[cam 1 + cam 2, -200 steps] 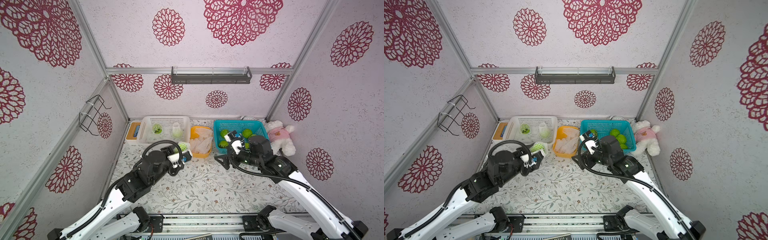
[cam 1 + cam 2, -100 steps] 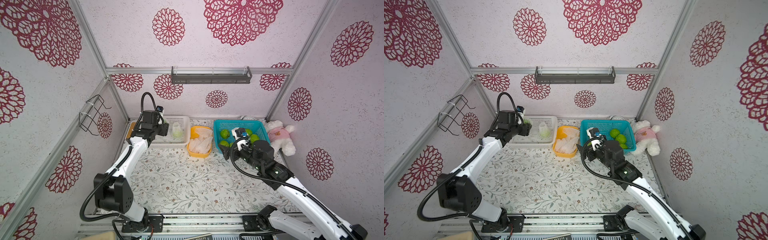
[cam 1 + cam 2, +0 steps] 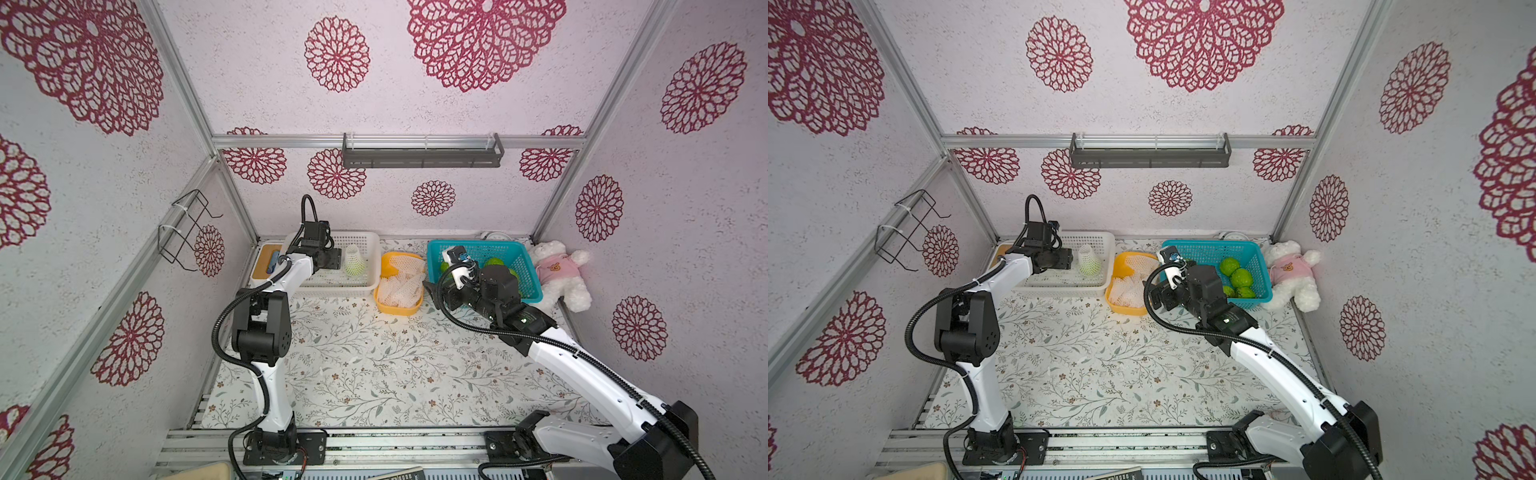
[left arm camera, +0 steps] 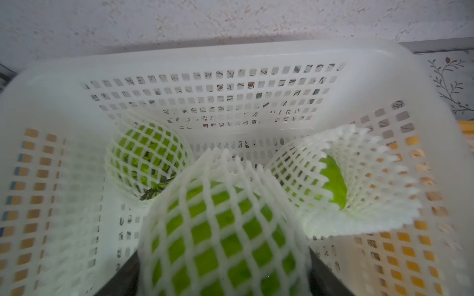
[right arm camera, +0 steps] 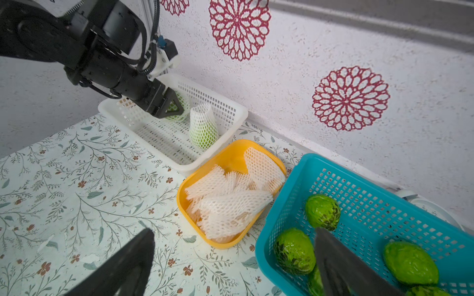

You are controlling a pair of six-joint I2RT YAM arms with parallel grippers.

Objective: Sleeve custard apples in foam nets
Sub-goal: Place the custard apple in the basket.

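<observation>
Now left hand (image 5: pixel 175 107), gripping a sleeved custard apple (image 4: pixel 220 225), should lower into white basket (image 4: pixel 256 53) before releasing; right hand (image 5: pixel 234 230) open.

Three net-sleeved custard apples (image 4: pixel 146 164) are at the white basket (image 4: pixel 256 59): one fully wrapped, a second apple (image 4: pixel 331 182) peeking from a flared net, and one custard apple (image 4: pixel 220 230) clamped in the left gripper (image 4: pixel 221 278). Bare, blotchy-green fruits (image 5: pixel 295 251) lie in the blue basket (image 5: pixel 372 184); flat foam nets (image 5: pixel 230 202) fill the yellow tray (image 5: pixel 230 156).
</observation>
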